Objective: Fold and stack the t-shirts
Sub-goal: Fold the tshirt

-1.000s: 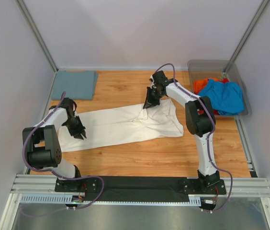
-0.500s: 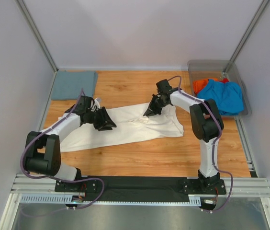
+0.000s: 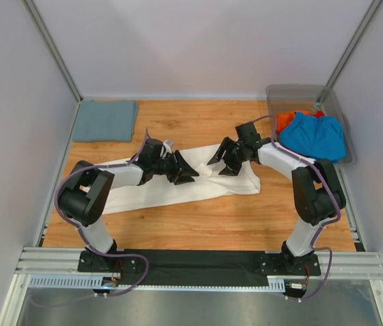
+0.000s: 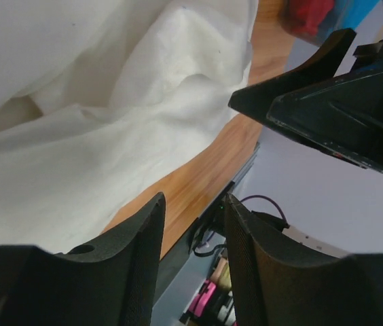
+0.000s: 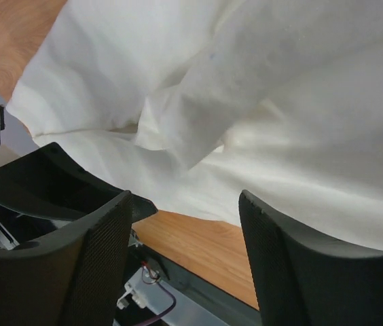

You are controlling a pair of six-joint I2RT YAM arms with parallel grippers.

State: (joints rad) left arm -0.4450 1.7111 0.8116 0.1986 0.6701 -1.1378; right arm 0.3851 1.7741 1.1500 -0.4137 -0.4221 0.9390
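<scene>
A large cream-white t-shirt point(image 3: 152, 193) lies stretched across the middle of the wooden table, with rumpled folds along its far edge. My left gripper point(image 3: 190, 175) hovers over its centre, open, with nothing between the fingers point(image 4: 193, 204). Facing it closely from the right, my right gripper point(image 3: 220, 164) is also open and empty point(image 5: 185, 204) above the white cloth point(image 5: 259, 95). A folded grey-blue t-shirt point(image 3: 104, 120) rests at the far left corner. A bright blue t-shirt point(image 3: 316, 136) and an orange-red one point(image 3: 285, 120) are in the bin.
The clear grey plastic bin point(image 3: 297, 92) stands at the far right corner against the wall. Grey walls close the table point(image 3: 198, 224) on three sides. The black base rail point(image 3: 198, 261) runs along the near edge.
The left arm swung toward the middle of the white t-shirt. The right gripper opened and let the cloth go. The left gripper came in from the shirt's left end and opened wider.
</scene>
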